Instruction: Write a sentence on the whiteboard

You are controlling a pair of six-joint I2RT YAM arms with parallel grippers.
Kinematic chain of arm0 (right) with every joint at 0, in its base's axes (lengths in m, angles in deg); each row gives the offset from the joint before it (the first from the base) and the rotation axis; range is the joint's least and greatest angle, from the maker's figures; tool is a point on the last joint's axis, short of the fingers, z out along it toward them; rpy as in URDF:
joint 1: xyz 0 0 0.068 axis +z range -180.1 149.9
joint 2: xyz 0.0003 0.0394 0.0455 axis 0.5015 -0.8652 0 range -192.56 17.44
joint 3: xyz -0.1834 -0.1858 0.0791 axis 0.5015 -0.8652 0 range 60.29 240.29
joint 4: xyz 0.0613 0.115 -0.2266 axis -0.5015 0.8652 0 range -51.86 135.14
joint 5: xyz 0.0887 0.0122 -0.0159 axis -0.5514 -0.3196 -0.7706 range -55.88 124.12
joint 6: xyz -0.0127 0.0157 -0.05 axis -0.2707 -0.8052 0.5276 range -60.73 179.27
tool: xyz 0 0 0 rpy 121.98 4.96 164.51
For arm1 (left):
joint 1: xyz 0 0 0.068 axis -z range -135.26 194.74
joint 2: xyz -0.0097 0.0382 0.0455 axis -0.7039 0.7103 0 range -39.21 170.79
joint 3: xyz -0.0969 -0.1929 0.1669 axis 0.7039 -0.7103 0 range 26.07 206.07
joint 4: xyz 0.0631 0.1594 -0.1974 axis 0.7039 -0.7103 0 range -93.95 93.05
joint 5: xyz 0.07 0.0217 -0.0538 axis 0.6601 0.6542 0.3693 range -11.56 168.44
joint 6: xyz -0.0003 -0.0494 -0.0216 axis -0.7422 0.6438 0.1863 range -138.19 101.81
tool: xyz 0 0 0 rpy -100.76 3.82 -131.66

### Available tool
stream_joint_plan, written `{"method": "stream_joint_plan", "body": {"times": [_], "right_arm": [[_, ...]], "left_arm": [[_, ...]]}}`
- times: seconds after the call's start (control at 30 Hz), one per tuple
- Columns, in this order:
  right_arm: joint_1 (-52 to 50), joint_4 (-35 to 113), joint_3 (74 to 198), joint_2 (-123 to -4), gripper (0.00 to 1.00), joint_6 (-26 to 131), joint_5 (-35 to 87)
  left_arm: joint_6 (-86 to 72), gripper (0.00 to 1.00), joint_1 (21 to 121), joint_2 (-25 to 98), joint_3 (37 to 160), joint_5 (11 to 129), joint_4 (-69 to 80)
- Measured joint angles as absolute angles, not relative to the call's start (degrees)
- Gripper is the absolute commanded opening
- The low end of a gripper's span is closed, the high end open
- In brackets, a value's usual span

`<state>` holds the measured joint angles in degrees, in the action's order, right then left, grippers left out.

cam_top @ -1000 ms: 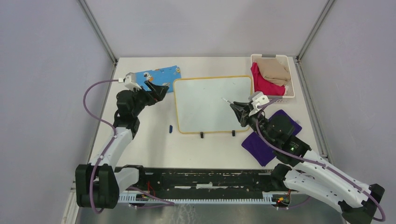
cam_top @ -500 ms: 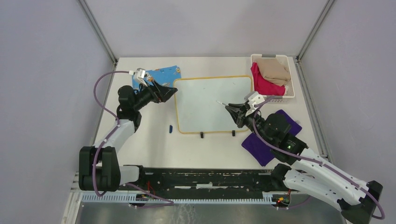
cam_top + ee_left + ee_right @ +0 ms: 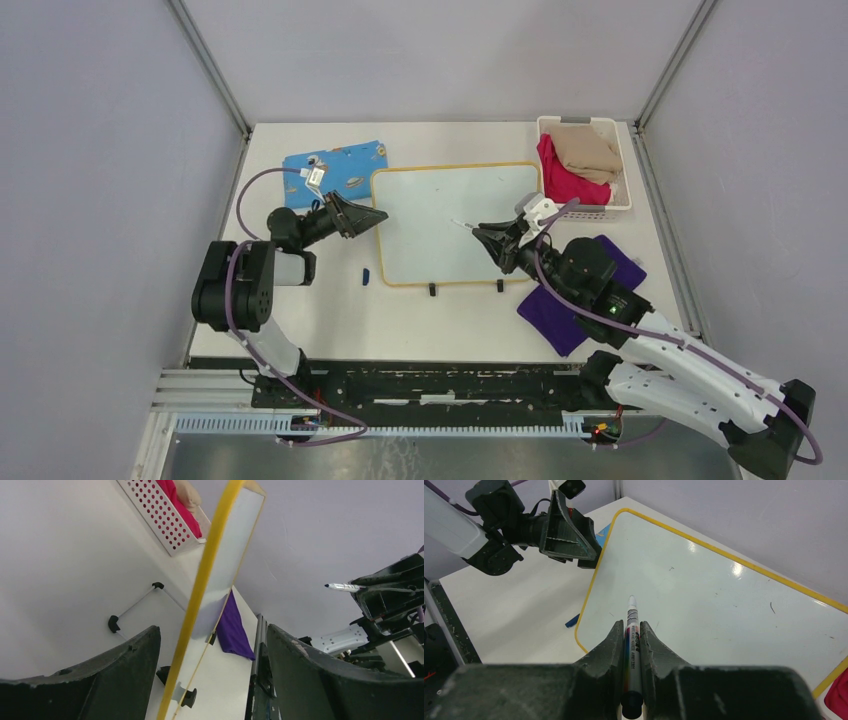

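The whiteboard (image 3: pixel 440 235) stands propped up mid-table, yellow rim all round, two black clips on its near edge. No sentence shows on it; the surface (image 3: pixel 704 590) carries only faint specks. My left gripper (image 3: pixel 378 215) is open at the board's left edge. In the left wrist view the yellow rim (image 3: pixel 200 590) runs between the two fingers (image 3: pixel 125 670) without touching either. My right gripper (image 3: pixel 482 236) hovers in front of the board's right half, shut on a marker (image 3: pixel 631 622). The uncapped tip (image 3: pixel 456 222) points left.
A small blue cap (image 3: pixel 366 275) lies left of the board's near corner. Behind my left gripper is a blue patterned cloth (image 3: pixel 335 165). A white perforated basket (image 3: pixel 545 122) of clothes stands back right. A purple cloth (image 3: pixel 545 310) sits under my right arm.
My left arm has swung right and down until its fingers straddle the board's left rim. My right gripper has carried the marker leftward in front of the board.
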<state>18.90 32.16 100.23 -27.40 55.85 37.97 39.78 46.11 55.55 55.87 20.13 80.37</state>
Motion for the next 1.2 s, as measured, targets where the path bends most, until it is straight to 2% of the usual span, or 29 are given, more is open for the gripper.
{"method": "stream_joint_plan", "body": {"times": [0.27, 0.8, 1.2], "right_arm": [[18.9, 31.3, 101.1, -29.2, 0.0, 55.3, 37.3], [20.8, 28.5, 103.6, -37.2, 0.0, 52.6, 37.7], [24.0, 27.5, 106.0, -41.8, 0.0, 52.7, 40.8]], "left_arm": [[47.3, 0.76, 45.3, 62.7, 56.6, 17.3, 88.7], [47.6, 0.6, 48.6, 67.0, 57.4, 15.0, 89.8], [47.6, 0.42, 49.4, 69.2, 57.4, 14.9, 89.8]]}}
